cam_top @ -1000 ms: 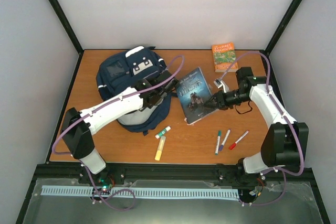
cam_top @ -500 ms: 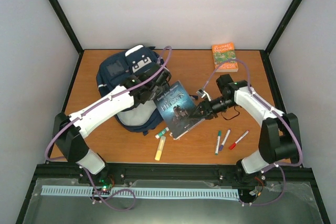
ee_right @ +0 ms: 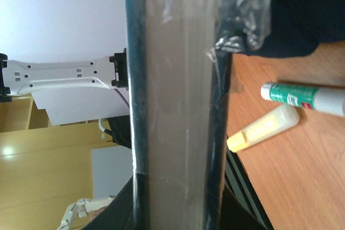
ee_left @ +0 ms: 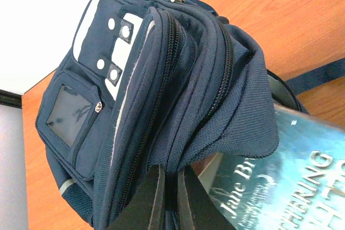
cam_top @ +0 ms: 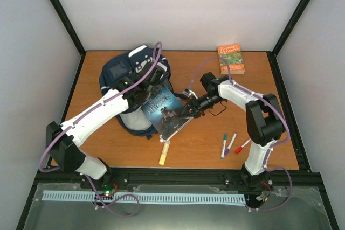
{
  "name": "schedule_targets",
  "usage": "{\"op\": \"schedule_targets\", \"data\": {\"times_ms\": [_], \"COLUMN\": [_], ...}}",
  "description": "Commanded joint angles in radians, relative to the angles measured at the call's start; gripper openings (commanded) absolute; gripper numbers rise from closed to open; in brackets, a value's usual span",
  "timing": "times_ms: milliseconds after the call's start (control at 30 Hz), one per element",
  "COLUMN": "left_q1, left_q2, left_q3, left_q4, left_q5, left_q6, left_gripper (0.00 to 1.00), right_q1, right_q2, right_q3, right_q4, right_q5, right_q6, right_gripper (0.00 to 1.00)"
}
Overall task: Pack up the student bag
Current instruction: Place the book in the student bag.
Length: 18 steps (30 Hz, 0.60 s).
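top: looked down from high behind the arm bases, far, whole table (cam_top: pixel 108 149) in frame.
left wrist: close, faced the bag (ee_left: pixel 161 79) front.
right wrist: very close, along the book (ee_right: pixel 178 106) edge.
shared: book showed in all three.

Student bag (ee_left: pixel 135 106) flap between fingers (ee_left: pixel 152 206), book (ee_left: pixel 280 181) alongside

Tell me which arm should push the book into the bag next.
Right. The right hand grips the book, whose corner sits at the mouth of the bag; the left hand is busy holding it open.
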<state>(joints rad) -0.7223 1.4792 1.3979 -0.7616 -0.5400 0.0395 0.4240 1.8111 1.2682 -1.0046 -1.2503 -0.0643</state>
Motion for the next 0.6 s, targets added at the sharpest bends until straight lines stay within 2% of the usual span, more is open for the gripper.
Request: {"op": "schedule_targets", "data": {"times_ms": [0, 300, 567], "left_q1": [0.006, 0.021, 0.022], "left_q2": [-0.064, -0.102, -0.129], "left_q3": [0.018, -0.011, -0.042], "left_q4": [0.128, 0.152, 0.157], "left_q5": [0.025, 0.063, 0.074], "left_q6": [-0.025, -0.031, -0.038], "left_gripper": [0.01, 0.01, 0.01], "right_q1": [0.04, 0.073, 0.117], "right_q2": [0.057, 0.126, 0.184], "right_q3": [0.09, 0.108, 0.14], "right_q4": [0.083, 0.435, 0.637], "right_q5": [-0.136, -0.02, 0.036], "right_q6": [0.005, 0.349, 0.509], "right_gripper": [0.03, 0.03, 0.03]}}
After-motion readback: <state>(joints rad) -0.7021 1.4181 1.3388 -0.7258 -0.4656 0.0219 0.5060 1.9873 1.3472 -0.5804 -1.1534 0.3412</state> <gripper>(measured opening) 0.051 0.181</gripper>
